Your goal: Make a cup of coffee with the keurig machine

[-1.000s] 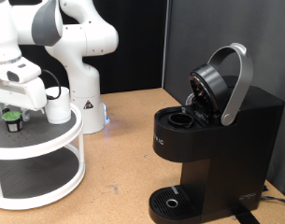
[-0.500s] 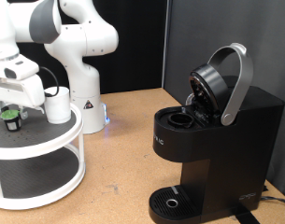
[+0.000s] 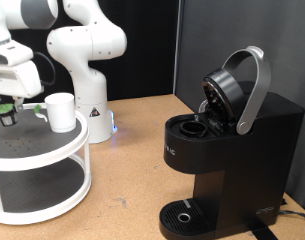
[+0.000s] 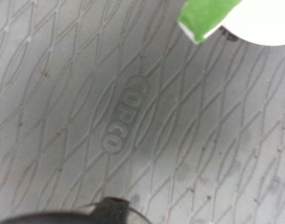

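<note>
My gripper [image 3: 7, 104] hangs at the exterior view's far left, above the top shelf of a white round two-tier stand [image 3: 62, 152]. It is shut on a small green-topped pod [image 3: 5, 110] and holds it just above the shelf's grey mat. The white cup [image 3: 60, 112] stands upright on the same shelf, to the right of the pod. The black keurig machine [image 3: 237, 160] stands at the right with its silver-handled lid [image 3: 254, 85] raised and the pod chamber [image 3: 192, 128] open. In the wrist view the green patch on the cup's handle shows over the embossed mat [image 4: 105, 103].
The robot's white base [image 3: 87, 110] stands behind the stand. The machine's round drip base [image 3: 182, 216] is at the bottom. Bare wooden tabletop [image 3: 132, 170] lies between the stand and the machine.
The gripper has risen and shifted a little to the left, and the green-topped pod has come up off the mat with it. The cup and the machine have not moved.
</note>
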Action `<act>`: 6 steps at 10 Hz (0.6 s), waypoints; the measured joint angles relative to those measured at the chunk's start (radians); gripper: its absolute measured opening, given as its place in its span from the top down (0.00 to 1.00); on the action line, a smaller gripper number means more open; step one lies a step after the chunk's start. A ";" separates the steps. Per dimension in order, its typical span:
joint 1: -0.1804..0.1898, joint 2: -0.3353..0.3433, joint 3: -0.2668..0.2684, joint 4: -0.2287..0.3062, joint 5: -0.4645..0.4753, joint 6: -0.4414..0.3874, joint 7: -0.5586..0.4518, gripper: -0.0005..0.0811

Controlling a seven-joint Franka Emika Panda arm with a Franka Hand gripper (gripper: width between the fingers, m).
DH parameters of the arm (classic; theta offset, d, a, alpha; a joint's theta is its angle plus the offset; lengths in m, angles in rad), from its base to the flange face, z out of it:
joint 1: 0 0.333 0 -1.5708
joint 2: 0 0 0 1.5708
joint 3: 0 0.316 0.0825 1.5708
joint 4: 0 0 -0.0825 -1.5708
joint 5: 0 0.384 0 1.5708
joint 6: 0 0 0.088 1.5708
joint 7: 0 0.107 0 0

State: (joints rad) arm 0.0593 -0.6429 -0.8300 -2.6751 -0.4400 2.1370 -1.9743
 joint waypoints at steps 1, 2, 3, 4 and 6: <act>0.000 -0.019 0.005 0.014 0.000 -0.021 -0.003 0.42; -0.001 -0.035 0.010 0.028 -0.004 -0.042 -0.010 0.42; -0.001 -0.048 0.018 0.039 -0.005 -0.064 -0.020 0.42; -0.001 -0.047 0.017 0.037 -0.004 -0.064 -0.017 0.42; 0.008 -0.047 0.016 0.035 0.091 -0.074 0.016 0.42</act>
State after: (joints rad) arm 0.0676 -0.6901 -0.8138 -2.6399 -0.3488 2.0633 -1.9579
